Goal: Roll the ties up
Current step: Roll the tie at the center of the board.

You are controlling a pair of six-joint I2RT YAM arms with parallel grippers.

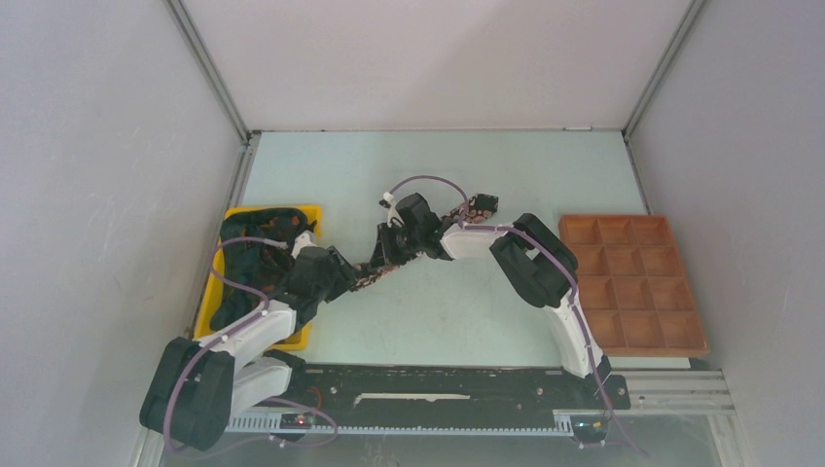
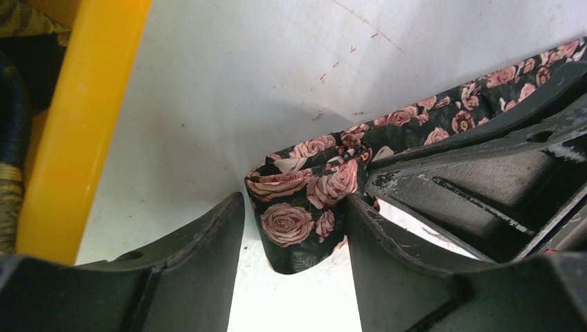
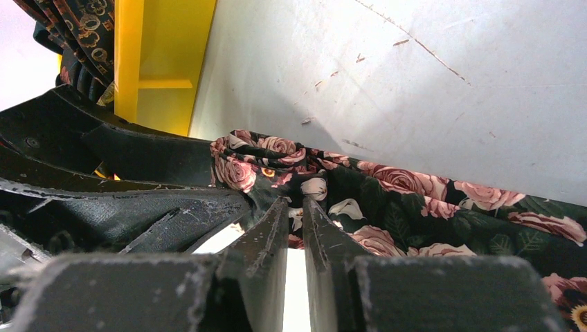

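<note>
The left arm lies low from the near-left corner, its forearm passing over the bin [image 1: 292, 208], and the left tool [image 1: 358, 280] sits at the near end of the tie [image 1: 475, 206]. The right arm arches up from the near right with its elbow high and bends back left, so the right tool [image 1: 389, 251] meets the tie just beyond the left one. The tie lies diagonally on the counter [image 1: 438, 321], running from beside the bin toward the far right. A tray [image 1: 632, 245] sits at the right.

The top view hides both sets of jaws. The left wrist view shows the left tool's jaws apart, straddling the tie's folded end. The right wrist view shows the right tool's jaws nearly together, clamped on cloth beside that fold, and other ties [image 3: 83, 28] in the bin.
</note>
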